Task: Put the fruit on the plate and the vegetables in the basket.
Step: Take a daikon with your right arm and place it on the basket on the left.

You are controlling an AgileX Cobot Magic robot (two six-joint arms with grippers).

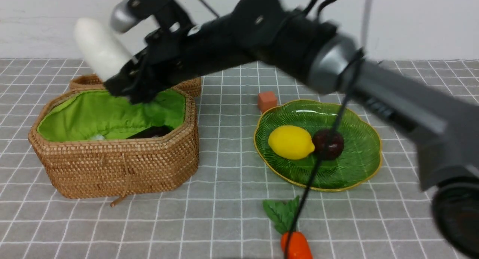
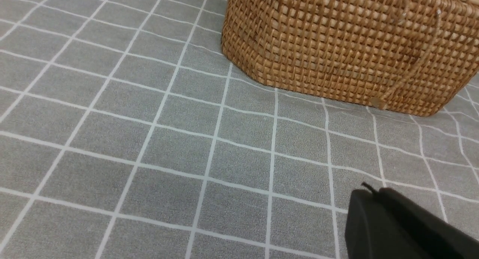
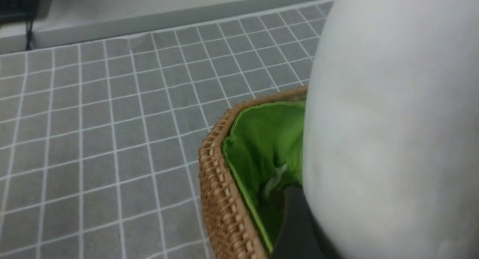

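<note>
In the front view, can see the radish (image 1: 99, 49) above the basket (image 1: 119, 165), clamped between the fingers of the right gripper (image 1: 125, 81). In the front view alone, can find the plate (image 1: 355, 154) with the lemon (image 1: 288, 142) and the dark maroon fruit (image 1: 328, 144) on it, side by side, and the carrot (image 1: 296, 246) on the near side of the plate. In the right wrist view, can see the radish very close, hiding part of the basket and its green cloth (image 3: 262, 139). Only in the left wrist view, can see the left gripper (image 2: 370, 218), with tips together, near the table (image 2: 187, 146) and apart from the basket.

Holds the radish with its long axis tilted: far rounded end up and to the left, other end down to the right, at the gripper. Points the carrot leaves toward the plate, and the orange root toward the camera, cut by the picture edge.

Inside the basket, can see the glossy dark eggplant (image 1: 151, 131), partly hidden. Around the cloth, brown woven wicker with angled sides; behind, a wicker lid (image 1: 192, 87). Beside the glossy, ribbed, scalloped plate, a small orange cube (image 1: 267, 101). Smooth and white, the radish; bright yellow, the lemon.
</note>
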